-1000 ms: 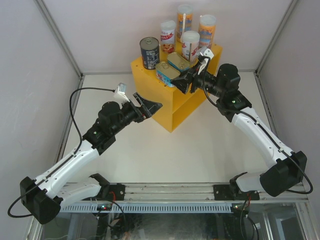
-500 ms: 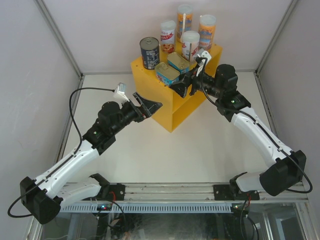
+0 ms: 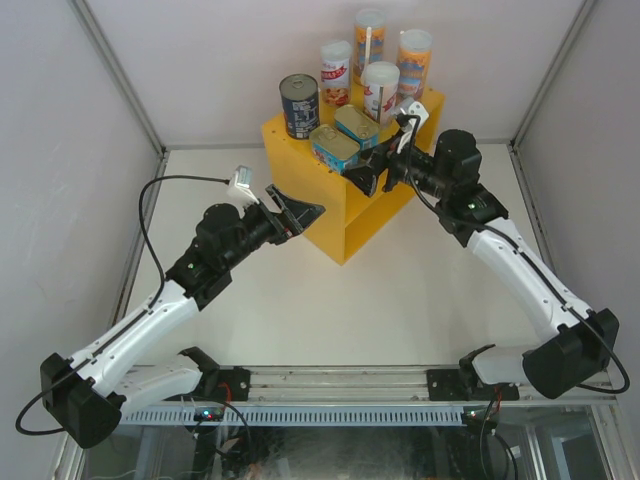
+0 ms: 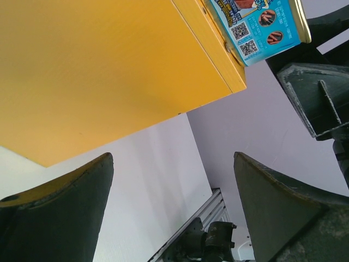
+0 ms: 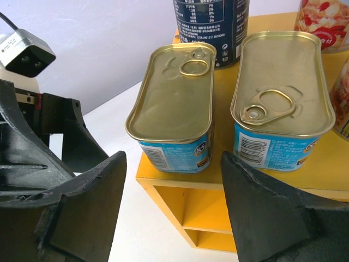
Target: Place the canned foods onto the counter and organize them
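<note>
The yellow counter [image 3: 330, 205] stands at the back of the table. On its top stand a dark round tin [image 3: 299, 104], several tall slim cans [image 3: 381, 92] and two flat gold-topped tins [image 3: 334, 147] [image 3: 357, 124]. In the right wrist view both flat tins [image 5: 173, 103] [image 5: 282, 93] lie side by side near the counter's edge [image 5: 180, 185], with the dark tin [image 5: 211, 27] behind. My right gripper [image 3: 368, 177] [image 5: 172, 213] is open and empty, just off the counter's front corner. My left gripper [image 3: 297, 215] [image 4: 172, 207] is open and empty beside the counter's left wall [image 4: 98, 71].
White walls enclose the table on the left, back and right. A metal rail [image 3: 330, 385] runs along the near edge by the arm bases. The left arm's cable [image 3: 150, 210] loops over the table at left.
My right gripper has opened wider by the flat tins, almost in place. The left arm has not moved.
</note>
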`<move>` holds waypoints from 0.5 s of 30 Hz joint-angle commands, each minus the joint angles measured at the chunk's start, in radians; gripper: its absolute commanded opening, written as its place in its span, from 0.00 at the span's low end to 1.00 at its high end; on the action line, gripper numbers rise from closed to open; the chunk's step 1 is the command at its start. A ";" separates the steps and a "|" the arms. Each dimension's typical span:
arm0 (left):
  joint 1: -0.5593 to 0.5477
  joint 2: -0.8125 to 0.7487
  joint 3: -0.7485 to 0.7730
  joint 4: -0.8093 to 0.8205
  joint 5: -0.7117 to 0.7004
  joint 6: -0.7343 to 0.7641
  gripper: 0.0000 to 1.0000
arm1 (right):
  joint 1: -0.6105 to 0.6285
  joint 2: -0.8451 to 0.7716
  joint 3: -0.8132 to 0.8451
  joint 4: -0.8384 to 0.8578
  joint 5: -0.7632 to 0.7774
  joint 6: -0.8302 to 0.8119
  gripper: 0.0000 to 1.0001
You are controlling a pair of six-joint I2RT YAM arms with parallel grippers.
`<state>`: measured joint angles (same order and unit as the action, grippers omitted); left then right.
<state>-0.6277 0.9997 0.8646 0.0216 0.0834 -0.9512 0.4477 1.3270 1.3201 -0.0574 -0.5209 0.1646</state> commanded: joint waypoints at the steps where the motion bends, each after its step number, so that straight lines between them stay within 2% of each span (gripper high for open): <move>1: 0.006 -0.018 -0.013 0.046 0.013 -0.008 0.94 | 0.002 -0.055 -0.005 0.016 0.022 0.011 0.69; 10: 0.006 -0.025 -0.015 0.046 0.014 -0.006 0.94 | 0.002 -0.132 -0.005 -0.024 0.059 0.037 0.70; 15: 0.006 -0.024 -0.020 0.046 0.017 -0.006 0.94 | 0.000 -0.187 0.007 -0.009 0.129 0.082 0.74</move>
<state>-0.6277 1.0000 0.8646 0.0250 0.0860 -0.9512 0.4473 1.1992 1.3113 -0.1013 -0.4549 0.1974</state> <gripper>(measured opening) 0.943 0.724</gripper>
